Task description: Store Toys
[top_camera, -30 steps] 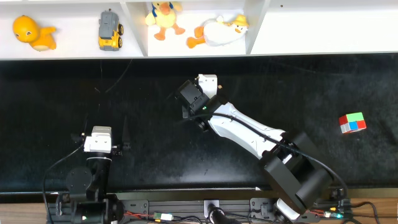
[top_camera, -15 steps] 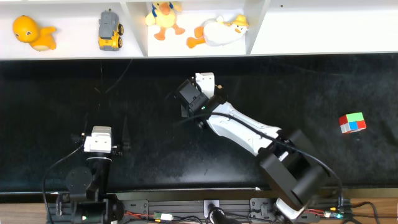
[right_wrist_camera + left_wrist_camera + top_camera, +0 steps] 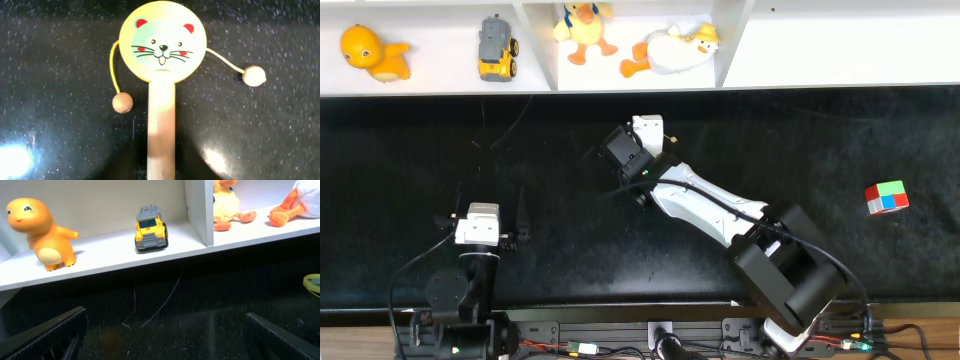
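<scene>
A wooden rattle drum (image 3: 162,47) with a cat face lies flat on the black mat, its handle (image 3: 161,135) running toward my right wrist camera and its two string beads resting on either side. My right gripper (image 3: 625,160) hangs over it at the middle of the table, a little below the shelf. The drum's yellow disc (image 3: 312,284) peeks in at the edge of the left wrist view. My left gripper (image 3: 165,340) stands open and empty at the left near the front, facing the shelf.
A white shelf (image 3: 640,80) along the back holds an orange dinosaur (image 3: 372,50), a yellow truck (image 3: 497,48), a yellow duck (image 3: 584,28) and a white duck (image 3: 670,50). A colour cube (image 3: 886,197) sits on the mat at the far right.
My right arm has crept slightly toward the shelf and to the left. The left arm has stayed where it was.
</scene>
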Controlling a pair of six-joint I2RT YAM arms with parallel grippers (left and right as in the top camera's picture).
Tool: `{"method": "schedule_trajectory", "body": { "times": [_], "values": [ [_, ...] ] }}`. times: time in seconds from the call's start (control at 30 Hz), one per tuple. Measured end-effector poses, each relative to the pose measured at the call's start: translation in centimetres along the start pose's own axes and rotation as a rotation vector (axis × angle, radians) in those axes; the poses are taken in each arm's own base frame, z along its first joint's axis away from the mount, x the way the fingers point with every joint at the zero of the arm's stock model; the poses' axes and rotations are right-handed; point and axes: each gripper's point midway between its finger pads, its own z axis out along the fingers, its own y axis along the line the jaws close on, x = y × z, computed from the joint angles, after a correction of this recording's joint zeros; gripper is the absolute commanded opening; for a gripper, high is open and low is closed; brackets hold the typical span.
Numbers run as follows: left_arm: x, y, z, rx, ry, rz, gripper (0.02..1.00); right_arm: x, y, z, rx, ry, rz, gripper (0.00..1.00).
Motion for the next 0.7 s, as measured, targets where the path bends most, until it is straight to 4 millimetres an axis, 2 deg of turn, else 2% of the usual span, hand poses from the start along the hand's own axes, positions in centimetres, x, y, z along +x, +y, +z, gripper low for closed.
{"method": "schedule_trajectory", "body": {
  "times": [0.07,0.27,0.37,0.47,0.7],
  "values": [
    [0.0,0.0,0.0,0.0,0.0,0.0,0.998,-0.1,0.0,0.0,0.0,-0.004,-0.005,0.042],
    [0.0,0.0,0.0,0.0,0.0,0.0,0.998,-0.3,0.2,0.0,-0.008,-0.012,0.0,0.042],
    [0.0,0.0,0.0,0.0,0.0,0.0,0.998,0.2,-0.3,-0.2,0.012,0.008,-0.01,0.045],
    [0.0,0.0,0.0,0.0,0.0,0.0,0.998,1.1,-2.0,-1.5,0.059,0.04,-0.032,0.042],
    [0.0,0.0,0.0,0.0,0.0,0.0,0.998,2.0,-7.0,-5.9,0.061,-0.033,0.014,0.045]
  ]
}}
